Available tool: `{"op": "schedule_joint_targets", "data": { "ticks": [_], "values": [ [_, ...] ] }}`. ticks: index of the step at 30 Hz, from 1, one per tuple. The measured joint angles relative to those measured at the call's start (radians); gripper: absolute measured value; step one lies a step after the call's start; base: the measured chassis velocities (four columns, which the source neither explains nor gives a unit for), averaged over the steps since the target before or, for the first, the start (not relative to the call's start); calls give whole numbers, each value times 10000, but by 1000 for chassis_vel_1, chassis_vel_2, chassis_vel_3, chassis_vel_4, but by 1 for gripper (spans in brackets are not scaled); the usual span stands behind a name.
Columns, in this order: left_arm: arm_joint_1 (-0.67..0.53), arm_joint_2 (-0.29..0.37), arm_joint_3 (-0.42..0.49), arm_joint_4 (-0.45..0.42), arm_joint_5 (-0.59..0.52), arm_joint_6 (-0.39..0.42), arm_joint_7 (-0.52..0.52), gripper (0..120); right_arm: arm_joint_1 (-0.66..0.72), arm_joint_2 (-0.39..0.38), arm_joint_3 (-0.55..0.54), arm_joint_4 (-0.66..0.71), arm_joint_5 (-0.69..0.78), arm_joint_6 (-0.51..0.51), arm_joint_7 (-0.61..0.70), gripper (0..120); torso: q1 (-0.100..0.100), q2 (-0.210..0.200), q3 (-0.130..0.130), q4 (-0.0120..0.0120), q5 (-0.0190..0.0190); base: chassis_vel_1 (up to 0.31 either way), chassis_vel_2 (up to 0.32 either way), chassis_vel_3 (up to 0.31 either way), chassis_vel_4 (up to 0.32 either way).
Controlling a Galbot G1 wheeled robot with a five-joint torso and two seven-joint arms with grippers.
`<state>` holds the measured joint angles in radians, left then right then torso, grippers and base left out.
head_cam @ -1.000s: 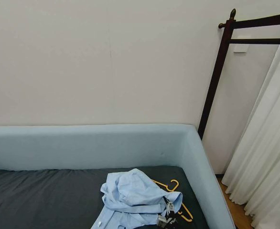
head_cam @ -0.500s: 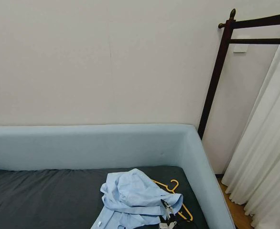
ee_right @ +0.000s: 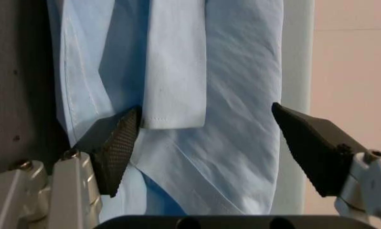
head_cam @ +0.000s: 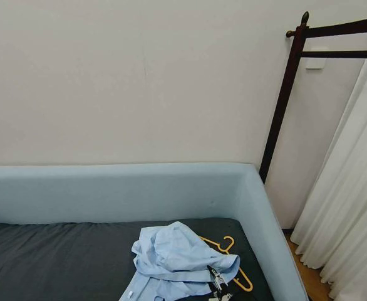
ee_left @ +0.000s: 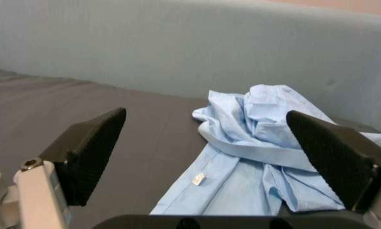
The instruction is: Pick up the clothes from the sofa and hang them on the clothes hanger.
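The light blue sofa [head_cam: 108, 188] goes across the lower part of the head view, and its dark seat [head_cam: 46, 257] lies in front of the backrest. The left gripper [ee_left: 205, 119] is held high above this dark seat. Its jaws are released and stand wide apart, and nothing is between them. Beyond its two black fingers [ee_left: 91, 148] the shirt is seen, a little farther along the seat.

The light blue shirt [head_cam: 171, 254] lies crumpled on the seat, near the right end of the sofa, with one part spread flat toward the front edge. The right gripper [head_cam: 216, 285] is above the right side of the shirt, just beside the hanger. In the right wrist view its jaws are partly open and closing, one on each side of a folded strip of the cloth, and I cannot tell if they touch the fabric.

The orange hanger [head_cam: 242, 280] lies partly under the shirt, and its hook points toward the sofa arm. Behind the sofa arm a dark wooden clothes rack [head_cam: 284, 94] stands against the wall. A white curtain [head_cam: 352, 188] hangs at the far right.
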<state>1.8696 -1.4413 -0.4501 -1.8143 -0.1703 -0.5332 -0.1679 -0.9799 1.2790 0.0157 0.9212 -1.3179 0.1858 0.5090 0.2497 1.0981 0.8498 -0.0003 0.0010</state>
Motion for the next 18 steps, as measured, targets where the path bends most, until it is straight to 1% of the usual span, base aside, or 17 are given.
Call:
{"op": "schedule_joint_targets", "data": {
  "ticks": [3, 5, 7, 8, 12, 13, 16, 17, 18],
  "values": [
    [2, -14, 0, 5, -4, -30, 0, 100, -26, 3, 39, -3, -41, 4, 46, 79, 0, 0, 0, 0, 0, 0, 0, 0, 0],
    [4, -47, 8, 27, -4, -56, 2, 100, -94, 9, 96, -2, -103, 5, 107, 67, 0, 0, 0, -1, 0, 0, 0, 0, 0],
    [3, -63, 24, 45, -1, -58, 5, 100, -145, 45, 164, 4, -174, 5, 174, 58, 0, 0, 0, -1, -1, 0, 0, 0, 0],
    [3, -63, 24, 45, -1, -58, 5, 100, -145, 45, 164, 4, -174, 5, 174, 58, 0, 0, 0, -1, -1, 0, 0, 0, 0],
    [-9, -64, 37, 48, 5, -58, 12, 100, -166, 168, 275, -36, -343, 47, 247, 41, 0, 0, 0, 0, -1, 0, 0, 0, 0],
    [-9, -64, 37, 48, 5, -58, 12, 100, -166, 168, 275, -36, -343, 47, 247, 41, 0, 0, 0, 0, -1, 0, 0, 0, 0],
    [6, -25, 14, 21, 6, -58, 23, 100, -93, 242, 306, -164, -581, 128, 254, 26, 0, 0, 0, 0, 0, 0, 0, 0, 0],
    [6, -25, 14, 21, 6, -58, 23, 100, -93, 242, 306, -164, -581, 128, 254, 26, 0, 0, 0, 0, 0, 0, 0, 0, 0],
    [16, -12, 0, 12, 1, -58, 26, 100, -62, 243, 306, -188, -610, 135, 249, 22, 0, 0, 0, 0, 0, 0, 0, 0, 0]
  ]
}}
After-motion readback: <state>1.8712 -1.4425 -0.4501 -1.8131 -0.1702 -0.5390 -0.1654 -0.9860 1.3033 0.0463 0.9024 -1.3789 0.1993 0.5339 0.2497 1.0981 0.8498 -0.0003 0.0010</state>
